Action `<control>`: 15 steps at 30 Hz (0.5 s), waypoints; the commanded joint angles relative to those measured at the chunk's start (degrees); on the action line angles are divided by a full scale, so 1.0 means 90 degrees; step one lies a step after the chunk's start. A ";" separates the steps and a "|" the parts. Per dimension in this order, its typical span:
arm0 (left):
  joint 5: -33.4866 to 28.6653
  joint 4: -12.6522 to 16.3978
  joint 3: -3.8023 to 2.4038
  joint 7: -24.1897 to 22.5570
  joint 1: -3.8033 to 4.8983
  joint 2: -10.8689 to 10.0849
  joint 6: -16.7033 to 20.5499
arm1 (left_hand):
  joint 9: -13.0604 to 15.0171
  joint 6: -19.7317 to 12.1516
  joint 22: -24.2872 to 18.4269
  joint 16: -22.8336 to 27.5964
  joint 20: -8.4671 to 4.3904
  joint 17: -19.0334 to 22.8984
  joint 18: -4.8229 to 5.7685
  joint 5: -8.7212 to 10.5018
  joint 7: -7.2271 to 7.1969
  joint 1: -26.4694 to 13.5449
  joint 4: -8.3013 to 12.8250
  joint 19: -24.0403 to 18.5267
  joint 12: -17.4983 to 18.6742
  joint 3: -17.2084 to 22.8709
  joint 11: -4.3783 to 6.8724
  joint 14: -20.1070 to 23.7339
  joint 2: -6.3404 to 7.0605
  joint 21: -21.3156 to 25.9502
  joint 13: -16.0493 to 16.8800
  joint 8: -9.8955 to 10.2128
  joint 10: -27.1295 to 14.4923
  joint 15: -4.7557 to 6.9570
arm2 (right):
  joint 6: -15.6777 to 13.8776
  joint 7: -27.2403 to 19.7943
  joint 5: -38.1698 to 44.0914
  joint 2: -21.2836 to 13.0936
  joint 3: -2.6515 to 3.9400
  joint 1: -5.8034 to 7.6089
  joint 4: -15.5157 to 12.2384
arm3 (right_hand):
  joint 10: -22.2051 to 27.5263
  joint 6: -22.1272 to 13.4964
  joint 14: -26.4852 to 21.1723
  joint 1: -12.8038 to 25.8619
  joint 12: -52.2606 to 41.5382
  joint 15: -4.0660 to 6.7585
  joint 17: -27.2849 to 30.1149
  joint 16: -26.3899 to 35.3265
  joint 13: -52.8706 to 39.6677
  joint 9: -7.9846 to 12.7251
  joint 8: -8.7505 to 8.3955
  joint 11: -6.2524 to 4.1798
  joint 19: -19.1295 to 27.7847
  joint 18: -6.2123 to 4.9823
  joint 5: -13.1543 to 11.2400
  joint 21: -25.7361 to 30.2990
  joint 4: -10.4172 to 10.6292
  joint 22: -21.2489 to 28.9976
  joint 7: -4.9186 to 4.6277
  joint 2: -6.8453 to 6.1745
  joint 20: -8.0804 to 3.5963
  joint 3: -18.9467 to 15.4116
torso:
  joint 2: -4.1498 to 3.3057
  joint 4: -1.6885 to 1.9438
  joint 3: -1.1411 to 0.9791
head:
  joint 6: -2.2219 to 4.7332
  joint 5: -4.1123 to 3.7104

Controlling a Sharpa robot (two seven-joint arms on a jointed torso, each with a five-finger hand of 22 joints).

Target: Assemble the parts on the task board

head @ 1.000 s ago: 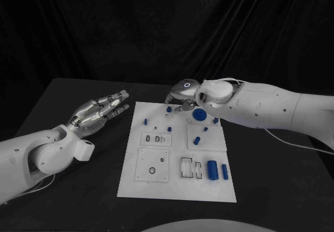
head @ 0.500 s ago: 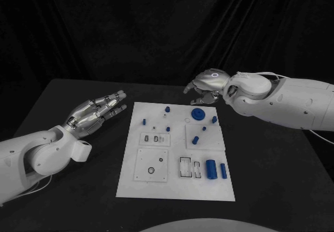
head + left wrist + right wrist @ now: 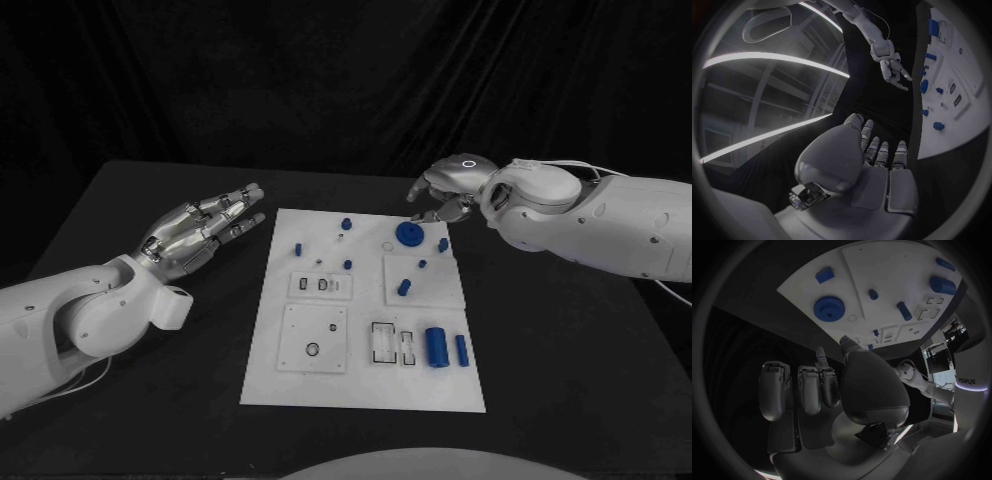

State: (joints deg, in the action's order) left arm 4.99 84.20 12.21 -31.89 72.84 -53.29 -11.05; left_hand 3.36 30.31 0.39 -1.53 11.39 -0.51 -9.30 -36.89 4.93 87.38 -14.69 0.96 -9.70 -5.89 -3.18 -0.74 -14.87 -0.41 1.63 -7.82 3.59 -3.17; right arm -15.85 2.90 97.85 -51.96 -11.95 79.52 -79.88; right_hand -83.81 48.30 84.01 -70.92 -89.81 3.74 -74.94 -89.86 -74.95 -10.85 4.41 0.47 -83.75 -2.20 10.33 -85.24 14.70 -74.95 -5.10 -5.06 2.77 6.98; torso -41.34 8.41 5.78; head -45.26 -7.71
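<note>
The white task board (image 3: 361,388) lies in the middle of the black table. A blue gear (image 3: 410,235) sits flat near its far edge, with small blue pegs (image 3: 346,222) around it. Two blue cylinders (image 3: 437,349) lie side by side near the board's right front. My right hand (image 3: 444,195) hovers just beyond the board's far right corner, holding nothing; in the right wrist view its fingers (image 3: 775,387) are curled, with the gear (image 3: 829,307) and board (image 3: 898,270) beyond them. My left hand (image 3: 202,230) is off the board's left side, fingers spread and empty.
Recessed white blocks (image 3: 317,340) with slots and holes sit on the board's near half. Black tabletop (image 3: 144,400) surrounds the board on all sides. The left wrist view shows my left hand (image 3: 873,165), the board's edge (image 3: 961,100) and my right hand (image 3: 892,67) across from it.
My right hand has drawn back from beside a small blue peg to the right, off the board's far corner. The gear stays on the board. The left hand has barely moved.
</note>
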 commanded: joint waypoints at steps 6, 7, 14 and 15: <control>0.0002 0.0018 -0.0006 -0.0068 0.0002 0.0012 -0.0135 | 0.0007 0.0014 0.0006 -0.0025 0.0036 -0.0010 -0.0125 -0.0005 -0.0010 0.0031 0.0005 -0.0013 -0.0014 0.0027 -0.0037 -0.0014 0.0001 -0.0019 0.0009 -0.0030 -0.0017 -0.0045 | 0.0133 0.0175 -0.0191 0.0128 0.0004 -0.0180 0.0215 | -0.0688 -0.0061 0.0666 -0.0081 -0.0021 0.0013 -0.1673 -0.0016 -0.1673 0.0027 -0.0046 -0.0037 -0.0203 0.0049 0.0011 0.0046 0.0012 -0.1150 0.0039 -0.0052 -0.0015 0.0011 | -0.0009 0.0005 0.0001 | -0.0018 -0.0009; 0.0002 0.0020 -0.0006 -0.0065 0.0002 0.0010 -0.0136 | 0.0007 0.0014 0.0006 -0.0025 0.0036 -0.0010 -0.0125 -0.0005 -0.0010 0.0031 0.0005 -0.0013 -0.0014 0.0027 -0.0037 -0.0014 0.0001 -0.0019 0.0009 -0.0030 -0.0017 -0.0045 | 0.0135 0.0166 -0.0192 0.0145 0.0004 -0.0204 0.0245 | -0.0688 -0.0070 0.0666 -0.0093 -0.0021 0.0015 -0.1673 -0.0016 -0.1673 0.0031 -0.0049 -0.0042 -0.0177 0.0039 0.0007 0.0075 0.0010 -0.1127 0.0044 -0.0054 -0.0017 0.0013 | -0.0009 0.0005 0.0004 | -0.0017 -0.0011; 0.0002 0.0025 -0.0006 -0.0053 0.0002 0.0003 -0.0150 | 0.0007 0.0014 0.0006 -0.0025 0.0036 -0.0010 -0.0125 -0.0005 -0.0010 0.0031 0.0005 -0.0013 -0.0014 0.0027 -0.0037 -0.0014 0.0001 -0.0019 0.0009 -0.0030 -0.0017 -0.0045 | 0.0128 0.0120 -0.0195 0.0251 0.0004 -0.0321 0.0399 | -0.0688 -0.0027 0.0666 -0.0114 -0.0021 0.0021 -0.1673 -0.0016 -0.1673 0.0023 -0.0023 -0.0050 -0.0128 0.0022 -0.0013 0.0128 0.0012 -0.1087 0.0045 -0.0067 -0.0022 0.0013 | 0.0010 0.0004 0.0019 | -0.0047 -0.0030; 0.0002 0.0024 -0.0006 -0.0052 0.0002 0.0003 -0.0153 | 0.0007 0.0014 0.0006 -0.0025 0.0036 -0.0010 -0.0125 -0.0005 -0.0010 0.0031 0.0005 -0.0013 -0.0014 0.0027 -0.0037 -0.0014 0.0001 -0.0019 0.0009 -0.0030 -0.0017 -0.0045 | 0.0132 0.0115 -0.0195 0.0268 0.0004 -0.0334 0.0421 | -0.0688 -0.0027 0.0666 -0.0114 -0.0021 0.0021 -0.1673 -0.0016 -0.1673 0.0023 -0.0023 -0.0050 -0.0128 0.0022 -0.0013 0.0128 0.0012 -0.1087 0.0045 -0.0067 -0.0022 0.0013 | 0.0008 0.0006 0.0019 | -0.0046 -0.0033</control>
State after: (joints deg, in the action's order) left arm 4.99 84.28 12.21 -31.82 72.84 -53.31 -11.48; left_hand 3.36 30.31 0.39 -1.53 11.39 -0.51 -9.31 -36.89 4.93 87.38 -14.69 0.96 -9.70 -5.89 -3.18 -0.74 -14.87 -0.41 1.62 -7.82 3.59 -3.17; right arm -15.09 3.26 96.36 -49.62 -11.94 76.67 -76.29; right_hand -84.01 47.90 84.00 -71.54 -89.80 3.74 -74.93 -89.85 -74.93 -10.61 4.16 0.26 -83.75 -2.21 10.33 -84.31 14.70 -74.94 -4.69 -5.67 2.77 6.98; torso -41.34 8.41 5.88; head -45.64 -7.92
